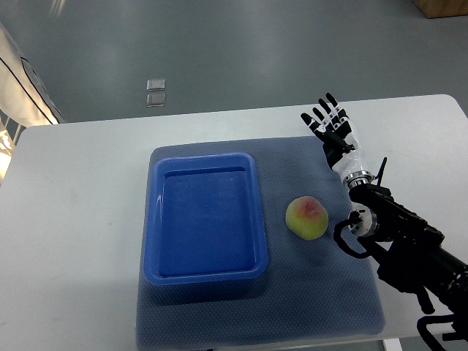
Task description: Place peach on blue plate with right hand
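Observation:
A yellow-green peach point(306, 217) with a red blush lies on the blue-grey mat, just right of the blue plate point(205, 270), a deep rectangular tray that holds nothing. My right hand point(331, 126) reaches in from the lower right. It hovers over the mat's far right corner, beyond and to the right of the peach, apart from it. Its fingers are spread and hold nothing. The left arm does not show.
The blue-grey mat point(322, 292) covers the middle of a white table point(80, 219). The grey floor lies beyond the table's far edge. A small pale object point(156, 93) lies on the floor. A brown box corner point(442, 7) shows at the top right.

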Robot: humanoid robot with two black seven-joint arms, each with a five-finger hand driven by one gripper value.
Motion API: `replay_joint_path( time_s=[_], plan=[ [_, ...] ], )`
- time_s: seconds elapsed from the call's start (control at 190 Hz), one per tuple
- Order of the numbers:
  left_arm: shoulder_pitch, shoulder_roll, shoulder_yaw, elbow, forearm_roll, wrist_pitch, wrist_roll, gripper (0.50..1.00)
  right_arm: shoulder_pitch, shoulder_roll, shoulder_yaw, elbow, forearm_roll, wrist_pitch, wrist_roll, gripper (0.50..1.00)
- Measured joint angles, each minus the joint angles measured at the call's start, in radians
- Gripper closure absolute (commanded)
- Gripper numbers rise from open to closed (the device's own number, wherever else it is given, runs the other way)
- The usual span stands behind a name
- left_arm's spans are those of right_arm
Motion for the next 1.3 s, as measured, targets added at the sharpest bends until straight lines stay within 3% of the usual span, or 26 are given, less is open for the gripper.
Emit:
replay_joint_path(
  time_s=[0.358, 0.896, 1.075, 1.302],
  plan=[
    [-0.013, 0.0, -0.001, 0.0, 0.0, 0.0, 0.0, 0.5, 0.014, -0.033, -0.022, 0.045, -0.112, 0.005, -0.001, 0.57],
    [-0.026, 0.0, -0.004, -0.007, 0.0, 0.0, 0.0, 0.5, 0.055, -0.397, -0.223, 0.223, -0.454, 0.009, -0.009, 0.57],
    [-0.027, 0.0, -0.005, -0.008, 0.0, 0.0, 0.0, 0.5, 0.155, -0.554, -0.341, 0.302, -0.669, 0.025, -0.009, 0.57],
    [-0.027, 0.0, -0.005, -0.009, 0.0, 0.0, 0.0, 0.5, 0.303, -0.651, -0.463, 0.358, -0.97, 0.073, -0.016, 0.57]
  ],
)
